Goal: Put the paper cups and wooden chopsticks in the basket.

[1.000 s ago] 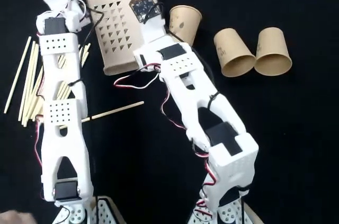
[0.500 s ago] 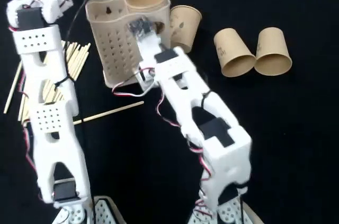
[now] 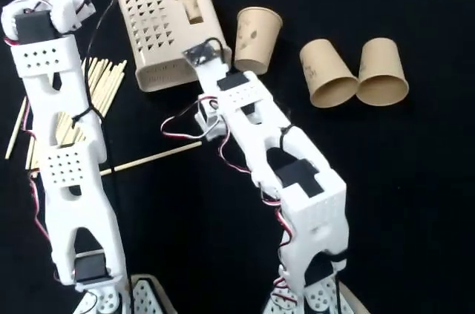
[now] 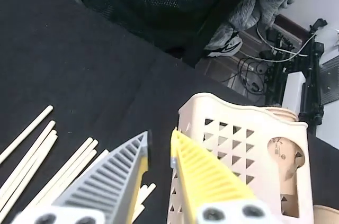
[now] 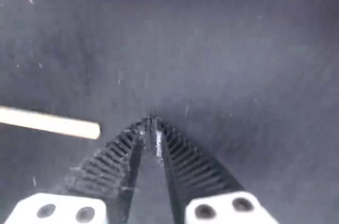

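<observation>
The beige perforated basket (image 3: 165,32) lies on its side at the back of the black table, with one paper cup (image 3: 190,4) inside, seen through a handle hole. Three more paper cups (image 3: 257,36) (image 3: 326,73) (image 3: 382,72) lie to its right. Wooden chopsticks (image 3: 93,95) are piled on the left, and a single chopstick (image 3: 152,157) lies nearer the front. My left gripper (image 4: 160,135) hovers slightly open and empty above the table, between the chopsticks (image 4: 32,152) and the basket (image 4: 238,144). My right gripper (image 5: 152,124) is shut and empty just above the cloth, beside a chopstick end (image 5: 53,123).
The right arm (image 3: 256,117) stretches from the front to the basket's near side, passing close to the leftmost loose cup. The left arm (image 3: 59,106) stands over the chopstick pile. A chair and cables lie beyond the far table edge (image 4: 175,70).
The basket was raised upright, then came to rest on its side with the cup inside. The right arm drew back from it. The left arm swung to the far left.
</observation>
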Robot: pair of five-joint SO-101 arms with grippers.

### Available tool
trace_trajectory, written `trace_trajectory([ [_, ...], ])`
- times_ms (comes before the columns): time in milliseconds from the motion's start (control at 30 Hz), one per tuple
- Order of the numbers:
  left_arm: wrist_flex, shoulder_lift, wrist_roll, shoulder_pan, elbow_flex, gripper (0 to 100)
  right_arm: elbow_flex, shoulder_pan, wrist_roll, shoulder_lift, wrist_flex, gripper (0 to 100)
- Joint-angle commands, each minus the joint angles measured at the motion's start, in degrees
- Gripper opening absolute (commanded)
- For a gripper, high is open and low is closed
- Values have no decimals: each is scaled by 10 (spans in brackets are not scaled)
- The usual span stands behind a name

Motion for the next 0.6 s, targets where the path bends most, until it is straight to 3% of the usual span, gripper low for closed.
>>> trace_trajectory([
  [0, -35, -19, 4, 6, -25, 88, -22, 5, 25, -90, 68, 12],
  [100, -46, -11, 4, -9, -26, 88, -51, 0, 35, -204, 74, 12],
  [200, -36, -6, 4, -26, -25, 88, -61, -12, 34, -282, -1, 12],
  [300, -11, -6, 3, -39, -26, 88, -33, -10, 30, -286, -144, 12],
  [567, 5, -6, 2, -69, -26, 88, 209, -2, -24, -197, -573, 12],
])
